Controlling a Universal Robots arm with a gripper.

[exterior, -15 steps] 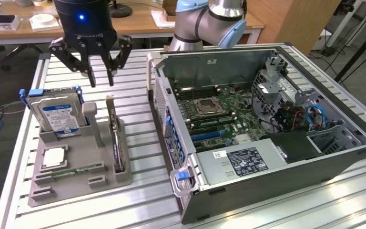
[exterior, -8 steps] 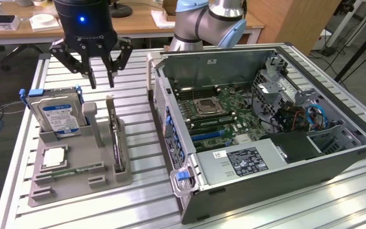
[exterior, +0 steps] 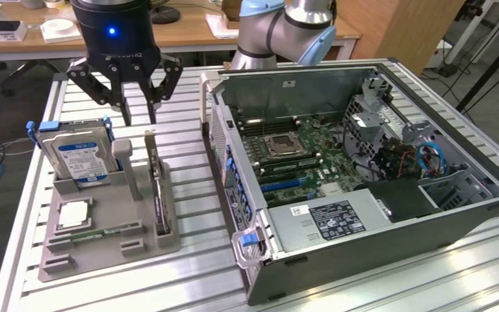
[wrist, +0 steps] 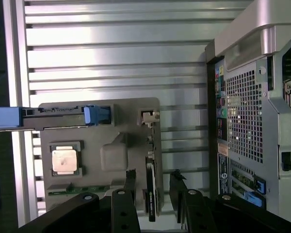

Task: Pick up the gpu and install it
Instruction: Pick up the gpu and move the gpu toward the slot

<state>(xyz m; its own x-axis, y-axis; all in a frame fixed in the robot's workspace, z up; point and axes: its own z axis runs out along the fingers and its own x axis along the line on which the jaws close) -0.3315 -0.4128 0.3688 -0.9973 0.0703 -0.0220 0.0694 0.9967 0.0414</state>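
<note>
The gpu (exterior: pixel 155 185) stands on edge in a slot along one side of the grey parts holder (exterior: pixel 137 246), a thin dark card. My gripper (exterior: pixel 138 118) hangs just above the card's far end, open, with a black finger on each side of the card's line and nothing held. In the wrist view the gpu (wrist: pixel 150 194) shows edge-on between the two fingers (wrist: pixel 130 182), with a gap on both sides; the gripper (wrist: pixel 153 187) touches nothing. The open computer case (exterior: pixel 388 250) lies to the exterior view's right, its motherboard (exterior: pixel 293 172) exposed.
In the holder (wrist: pixel 131 111) also sit a silver hard drive with blue rails (exterior: pixel 76 156), a processor chip (exterior: pixel 73 213) and a green memory stick (exterior: pixel 102 232). The case's perforated rear wall (wrist: pixel 242 116) stands close beside the holder. All rest on a slatted aluminium table (exterior: pixel 423 283).
</note>
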